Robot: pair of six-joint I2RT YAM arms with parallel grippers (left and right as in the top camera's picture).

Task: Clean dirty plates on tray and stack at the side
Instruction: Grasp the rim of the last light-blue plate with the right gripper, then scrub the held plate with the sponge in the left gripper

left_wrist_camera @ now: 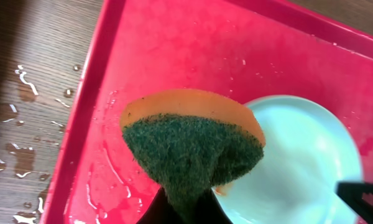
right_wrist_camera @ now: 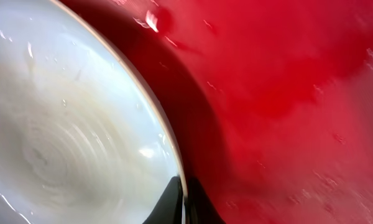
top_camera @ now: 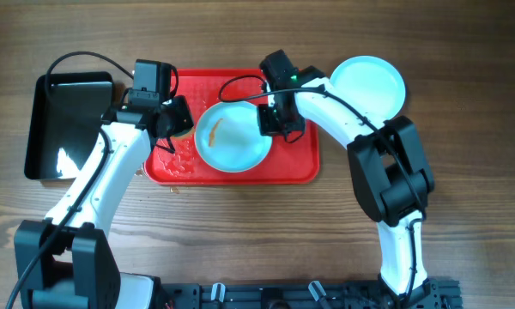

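A pale blue-white plate [top_camera: 233, 137] with an orange-brown smear sits on the red tray [top_camera: 296, 167]. My right gripper [top_camera: 273, 122] is shut on this plate's right rim, seen in the right wrist view [right_wrist_camera: 183, 199] pinching the rim of the plate [right_wrist_camera: 62, 124]. My left gripper [top_camera: 176, 120] is shut on a sponge [left_wrist_camera: 189, 146], green scourer side facing the camera, orange backing behind, held over the tray's left part beside the plate [left_wrist_camera: 304, 162]. A clean plate [top_camera: 367, 86] lies on the table right of the tray.
A glossy black rectangular bin [top_camera: 64, 124] stands left of the tray. Water drops lie on the wooden table [left_wrist_camera: 25, 124] by the tray's left edge. The tray floor [left_wrist_camera: 236, 56] is wet.
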